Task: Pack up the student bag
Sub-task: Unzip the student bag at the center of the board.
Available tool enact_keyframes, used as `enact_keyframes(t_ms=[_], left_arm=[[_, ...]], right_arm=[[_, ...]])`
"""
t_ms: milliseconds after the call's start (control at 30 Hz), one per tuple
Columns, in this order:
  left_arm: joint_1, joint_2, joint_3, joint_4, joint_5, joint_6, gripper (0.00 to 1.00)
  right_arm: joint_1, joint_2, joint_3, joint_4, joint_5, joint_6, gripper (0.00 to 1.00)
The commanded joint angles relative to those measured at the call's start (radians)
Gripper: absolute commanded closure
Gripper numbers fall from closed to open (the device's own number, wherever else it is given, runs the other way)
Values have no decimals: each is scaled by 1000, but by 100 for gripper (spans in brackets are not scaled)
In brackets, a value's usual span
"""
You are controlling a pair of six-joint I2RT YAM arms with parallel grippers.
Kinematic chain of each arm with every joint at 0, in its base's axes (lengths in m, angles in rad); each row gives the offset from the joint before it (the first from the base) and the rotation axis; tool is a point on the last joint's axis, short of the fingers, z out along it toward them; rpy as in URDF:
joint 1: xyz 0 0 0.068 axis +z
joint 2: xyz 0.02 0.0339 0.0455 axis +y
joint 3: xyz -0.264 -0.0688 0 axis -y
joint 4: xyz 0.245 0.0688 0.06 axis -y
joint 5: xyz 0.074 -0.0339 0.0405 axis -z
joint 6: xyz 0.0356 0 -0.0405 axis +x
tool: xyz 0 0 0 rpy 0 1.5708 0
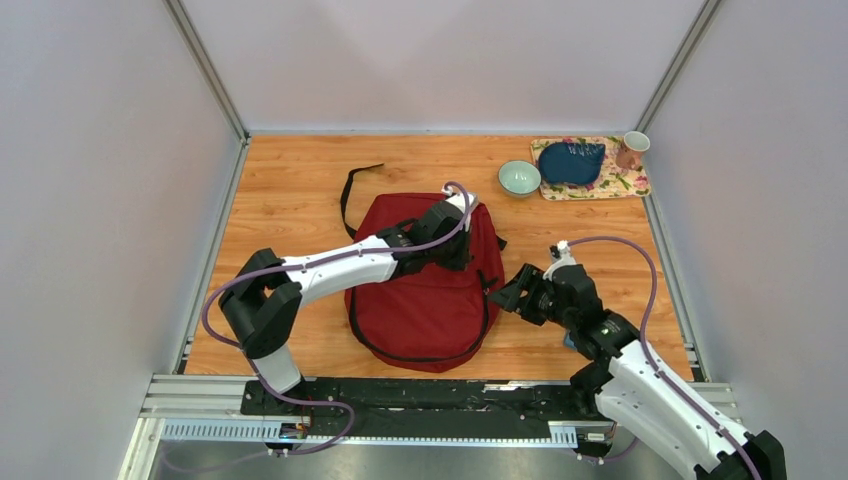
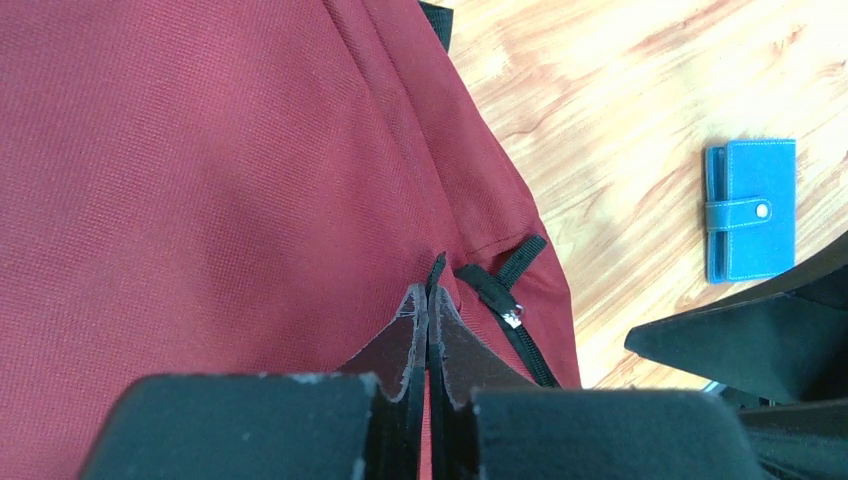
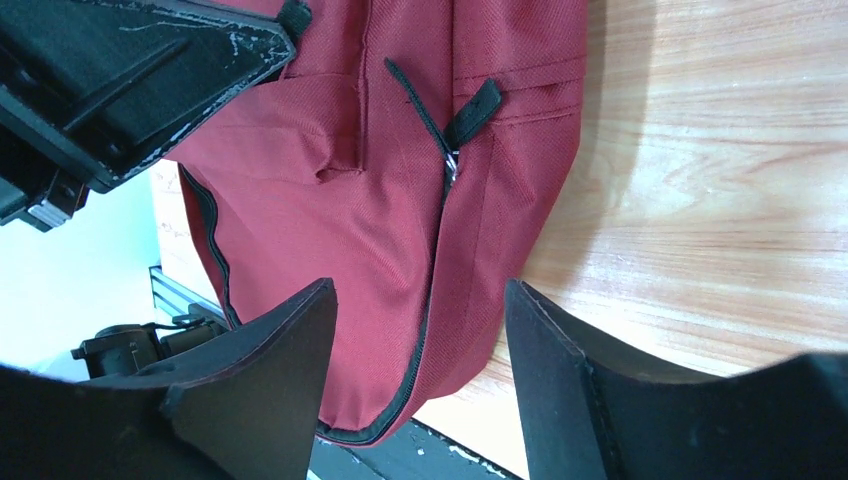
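Observation:
The student bag (image 1: pixel 425 300), dark red with black zippers, lies flat on the wooden table. My left gripper (image 1: pixel 462 252) rests on its upper right part. In the left wrist view that gripper (image 2: pixel 428 295) is shut, pinching a black tab that sticks out at its tips. A zipper pull (image 2: pixel 513 317) lies just to the right of it. My right gripper (image 1: pixel 510 290) hovers open at the bag's right edge. From the right wrist, its fingers (image 3: pixel 420 288) frame the bag (image 3: pixel 380 220) and side zipper (image 3: pixel 452 165) without touching them.
A small blue wallet (image 2: pixel 750 208) lies on the wood right of the bag, mostly hidden under the right arm (image 1: pixel 568 342) from above. At the back right sit a green bowl (image 1: pixel 519 177), a floral mat (image 1: pixel 610 185) with a blue pouch (image 1: pixel 570 162), and a cup (image 1: pixel 631 150).

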Motion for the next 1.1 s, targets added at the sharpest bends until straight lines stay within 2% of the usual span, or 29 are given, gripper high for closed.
enact_keyframes(t_ms=[0,167,300,733,933,967,1033,1067], left_arm=[[0,-76,-41,53,-25,14,100],[-2,-117,-90,90,-44,6,100],[0,-126,-104,96,-52,5,100],[0,-134,-116,117,-48,-8,100],[0,-134,-115,120,-46,-8,100],[-2,-136,-115,122,-48,-8,100],[0,-136,-115,119,-46,-8,100],[-2,-136,-116,119,-49,-8,100]], right_arm=[[-1,35,51,61,21,10,37],[-1,144,69,201,-55,44,46],[1,241,95,312,-92,56,46],[-1,445,180,392,-123,35,47],[-2,503,187,416,-131,22,62],[-1,509,187,419,-132,24,69],[-2,513,183,423,-135,22,75],[-2,511,181,423,-135,21,88]])
